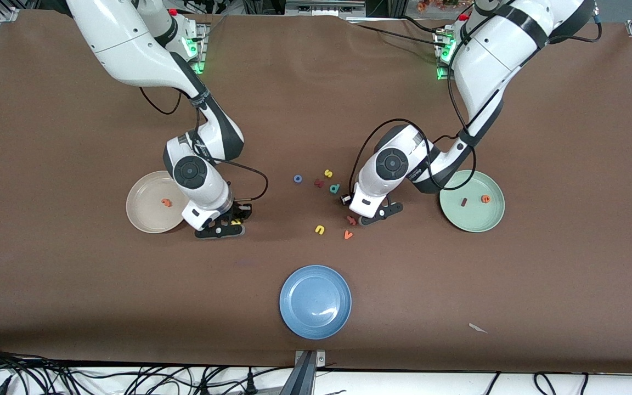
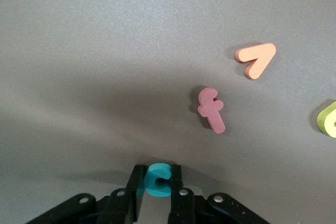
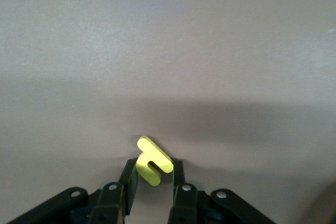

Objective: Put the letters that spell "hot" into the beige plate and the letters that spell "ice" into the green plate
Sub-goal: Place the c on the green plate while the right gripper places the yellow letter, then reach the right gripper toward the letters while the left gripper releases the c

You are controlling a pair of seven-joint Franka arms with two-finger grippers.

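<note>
Nearest us sits a glossy blue plate (image 1: 315,302). Farther, our right gripper (image 3: 152,179) pinches the foam yellow h (image 3: 152,161) beside the beige plate (image 1: 143,216); our left gripper (image 2: 157,184) pinches the teal c (image 2: 157,180) near the green plate (image 1: 472,222).

Orange t (image 1: 167,202) in beige plate (image 1: 143,216), maroon i (image 1: 463,202) and orange e (image 1: 485,199) in green plate (image 1: 472,222), blue o (image 1: 297,179) on table

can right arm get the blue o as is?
Probably not right now: the right gripper is shut on the yellow h beside the beige plate. The blue o lies unobstructed on the table.
</note>
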